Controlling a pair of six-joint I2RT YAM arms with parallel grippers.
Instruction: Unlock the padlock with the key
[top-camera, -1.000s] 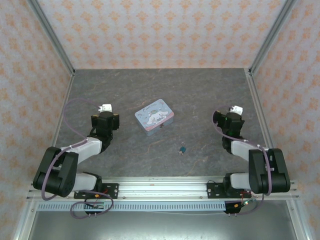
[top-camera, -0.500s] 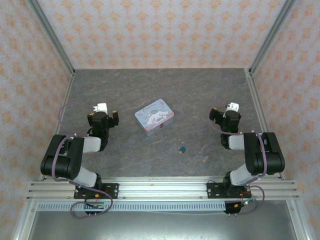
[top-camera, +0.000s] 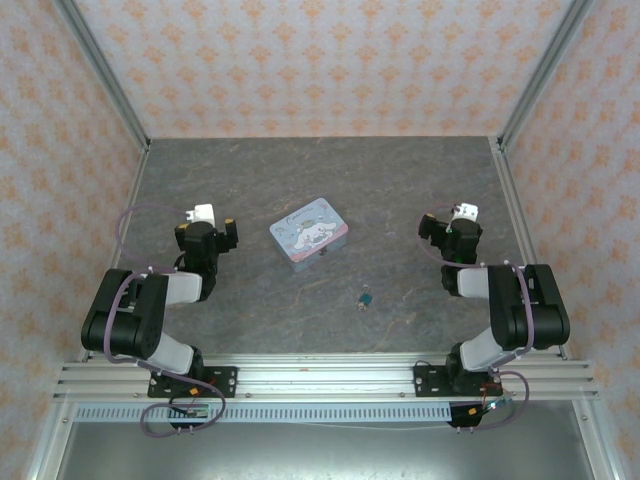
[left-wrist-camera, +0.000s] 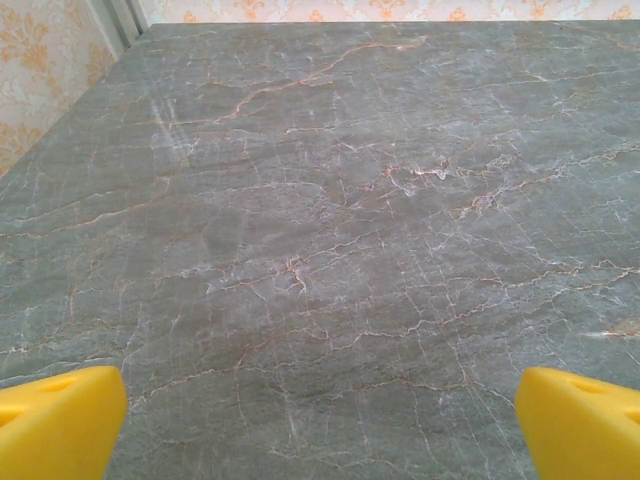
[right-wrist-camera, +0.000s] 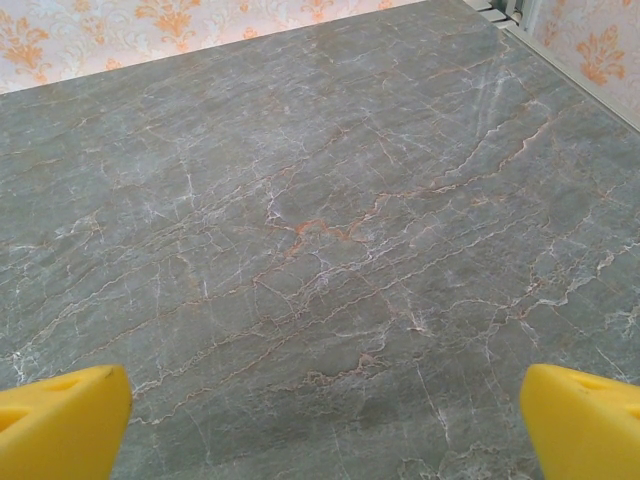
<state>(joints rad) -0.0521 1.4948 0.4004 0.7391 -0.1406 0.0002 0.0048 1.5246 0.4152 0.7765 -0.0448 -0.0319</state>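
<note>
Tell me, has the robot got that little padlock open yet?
Done: nothing I can confirm. The padlock lies on the table, nearer the arms than the tin, too small to tell whether its shackle is open. In hand: nothing; the left gripper and right gripper are open, empty, over bare table. Left, likely: picking up the key, too small to pick out here, and turning it in the lock.

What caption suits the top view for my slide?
Both jaws open and empty, tin at centre, tiny padlock lying loose nearer the arm bases, untouched.
</note>
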